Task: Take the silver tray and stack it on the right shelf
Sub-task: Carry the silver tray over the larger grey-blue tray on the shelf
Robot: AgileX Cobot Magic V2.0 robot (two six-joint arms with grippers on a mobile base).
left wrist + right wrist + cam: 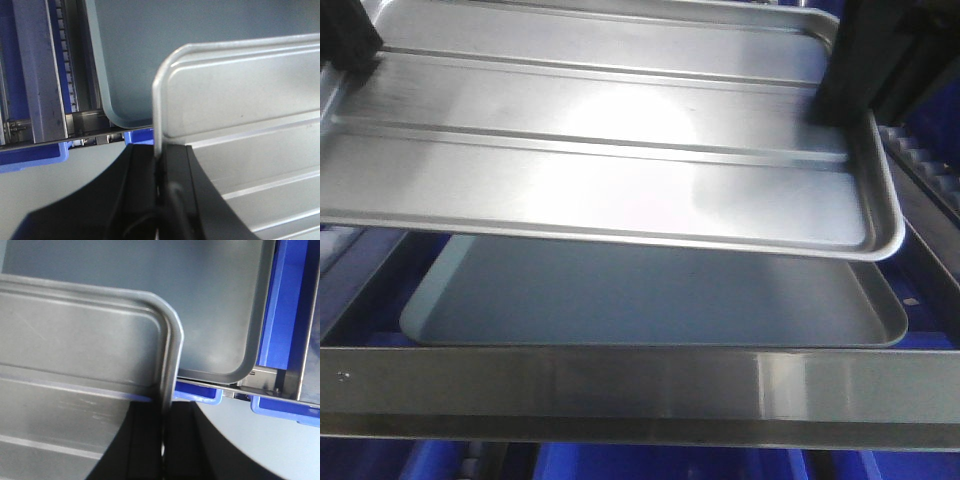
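The right shelf (640, 385) is filling the lower part of the front view, its broad brushed-steel crossbar running across the foreground with blue bins (620, 462) showing beneath it. On that level the dull grey-green tray (650, 300) is lying flat just behind the crossbar, making the bed that the stack is presumably meant to land on. Above it the silver tray (600, 150) is hanging in the air, overlapping most of the grey-green one yet apart from it, with a dark gap showing between the two and its near edge sitting a little askew to the crossbar. So the grab is looking done and the carry nearly so. The tray is already over the right place, but it is not resting on anything. The left claw (159, 175) is pinching the tray's left short rim, a black finger on either side of the thin metal lip, and the right claw (167, 425) is gripping the opposite rim in the same way. Neither one is spread. What is remaining, as I judge it, is the small end of the job — squaring the silver tray's rounded corners over those below, lowering it level until it is nesting inside the grey-green rim, then letting both claws go.
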